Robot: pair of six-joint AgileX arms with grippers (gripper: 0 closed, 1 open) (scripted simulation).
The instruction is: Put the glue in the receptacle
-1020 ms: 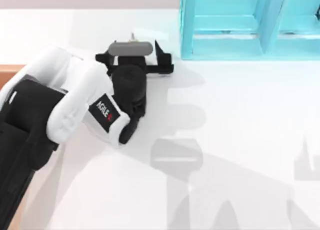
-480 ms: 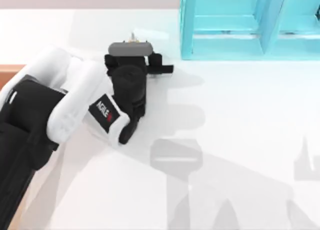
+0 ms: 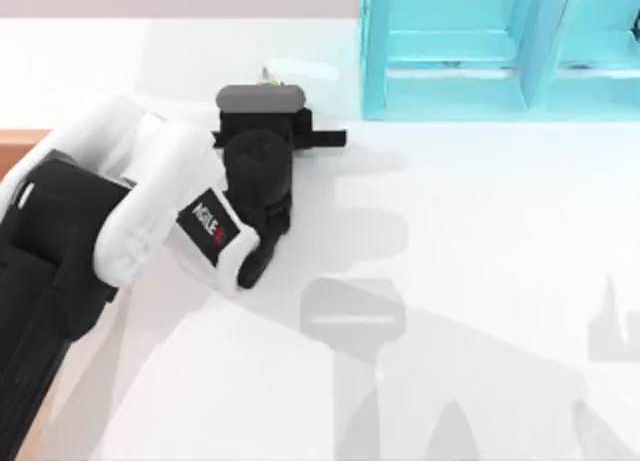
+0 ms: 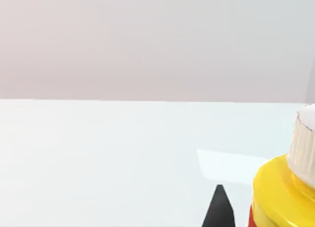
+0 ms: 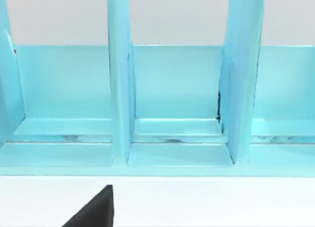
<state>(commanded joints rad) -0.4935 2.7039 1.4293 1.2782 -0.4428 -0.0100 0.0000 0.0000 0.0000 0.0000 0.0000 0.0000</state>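
Observation:
The glue (image 4: pixel 280 192), a yellow bottle with a white nozzle, stands on the white table close in front of the left wrist camera. One black fingertip (image 4: pixel 219 210) sits just beside it. In the top view only the tip of the glue (image 3: pixel 266 75) pokes out beyond my left gripper (image 3: pixel 264 85), which is drawn in around the bottle near the table's far edge. A corner of the receptacle (image 3: pixel 14 147) shows as orange-brown wood at the left edge, beside my left arm. A black fingertip (image 5: pixel 93 210) of the right gripper shows low in the right wrist view.
A turquoise rack (image 3: pixel 450 51) with upright dividers stands at the far right, just right of the left gripper. The right wrist camera faces the rack's open bays (image 5: pixel 172 104). White tabletop stretches across the middle and front.
The left gripper's fingers have drawn inward from a wide spread to a narrow stance around the glue. The arm itself has hardly moved.

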